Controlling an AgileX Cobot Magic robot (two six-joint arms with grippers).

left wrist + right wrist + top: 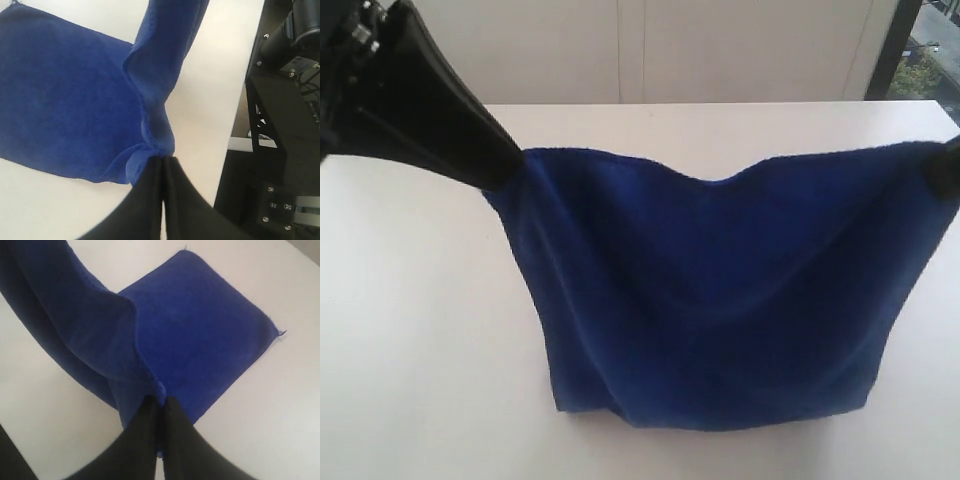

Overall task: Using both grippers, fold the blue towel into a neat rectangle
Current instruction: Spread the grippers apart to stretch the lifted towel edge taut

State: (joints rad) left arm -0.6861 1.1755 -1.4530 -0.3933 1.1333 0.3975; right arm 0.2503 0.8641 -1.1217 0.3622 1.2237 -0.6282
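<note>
Left gripper [510,168] aloft, jaws pressed together; right gripper [160,401] aloft at opposite side, jaws likewise closed

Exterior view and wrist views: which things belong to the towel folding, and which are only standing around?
Belong to the job: blue towel, lifted by one edge; left claw and right claw, each shut on a corner.
Just around: white table; black robot frame; window.
</note>
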